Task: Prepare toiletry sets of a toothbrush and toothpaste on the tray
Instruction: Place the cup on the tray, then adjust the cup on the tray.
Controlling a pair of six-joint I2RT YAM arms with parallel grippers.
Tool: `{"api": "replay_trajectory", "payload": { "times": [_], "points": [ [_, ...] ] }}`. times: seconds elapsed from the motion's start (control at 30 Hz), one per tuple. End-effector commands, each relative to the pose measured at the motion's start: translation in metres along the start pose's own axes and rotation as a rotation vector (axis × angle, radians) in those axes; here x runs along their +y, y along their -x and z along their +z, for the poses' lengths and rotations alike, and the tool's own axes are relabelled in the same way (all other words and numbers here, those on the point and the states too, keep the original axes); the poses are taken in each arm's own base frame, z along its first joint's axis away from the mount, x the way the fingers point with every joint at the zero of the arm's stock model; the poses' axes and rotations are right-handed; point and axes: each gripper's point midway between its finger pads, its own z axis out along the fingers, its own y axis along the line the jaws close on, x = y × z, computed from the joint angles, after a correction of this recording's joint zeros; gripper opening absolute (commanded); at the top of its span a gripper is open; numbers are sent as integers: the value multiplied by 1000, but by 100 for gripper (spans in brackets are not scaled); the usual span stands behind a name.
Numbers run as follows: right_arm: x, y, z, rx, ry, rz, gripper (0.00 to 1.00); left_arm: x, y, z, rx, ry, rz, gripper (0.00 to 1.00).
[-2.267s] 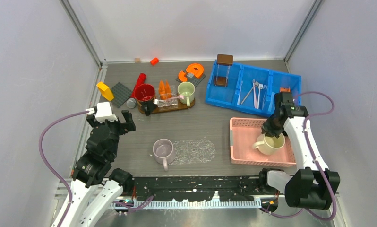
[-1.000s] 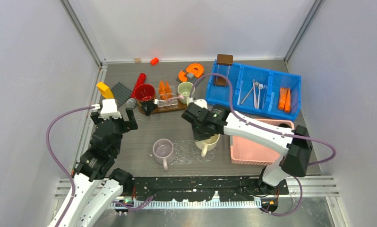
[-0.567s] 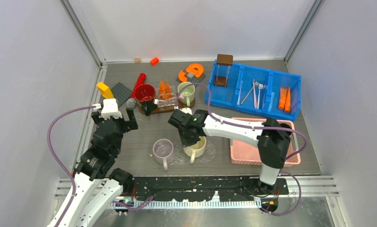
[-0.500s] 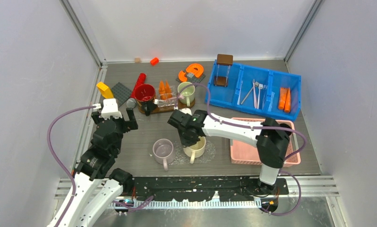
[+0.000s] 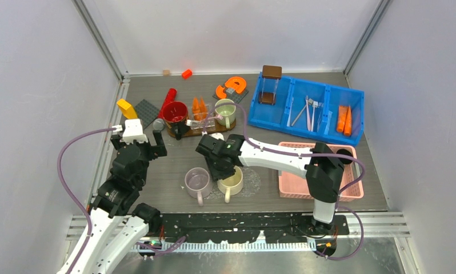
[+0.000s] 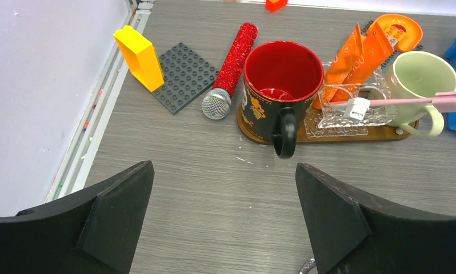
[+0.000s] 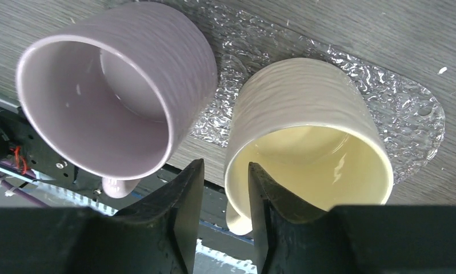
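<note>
the right wrist view shows the right gripper (image 7: 224, 165) with jaws slightly apart astride the rim of a ribbed cream mug (image 7: 311, 125), set on a bubbled clear tray (image 7: 408, 114) at the tabletop's near edge. the left gripper (image 6: 223, 222) is spread wide. a slim pink toothbrush (image 6: 408, 103) and tapered orange toothpaste (image 6: 357, 54) are seen near the far edge. more are seen in the blue bin (image 5: 288, 128), far right corner.

Open table (image 5: 174, 162) lies between left gripper (image 6: 223, 165) and red mug (image 6: 280, 85); lilac mug (image 7: 117, 91) and cream mug (image 7: 306, 114) nearly touch, right arm (image 5: 277, 160) stretched across the middle to them
</note>
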Motion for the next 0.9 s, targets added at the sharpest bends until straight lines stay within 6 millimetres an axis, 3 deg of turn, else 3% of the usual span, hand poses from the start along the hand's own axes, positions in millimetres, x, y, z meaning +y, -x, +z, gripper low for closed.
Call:
{"api": "replay_trajectory", "payload": {
  "times": [0.0, 0.1, 0.27, 0.5, 0.87],
  "points": [
    [9, 17, -33, -77, 33, -7, 42, 0, 9, 3, -36, 11, -16, 98],
    [3, 19, -45, -102, 24, -3, 45, 0, 9, 2, -35, 9, -16, 98],
    [-22, 25, -65, -189, -56, 28, 49, 0, 10, 2, -36, 6, -17, 98],
    [-65, 17, -58, -208, -205, 55, 52, -1, 9, 2, -35, 2, -18, 98],
    [-81, 12, -23, -171, -259, 48, 50, 0, 9, 2, -34, 5, -16, 98]
  ]
}}
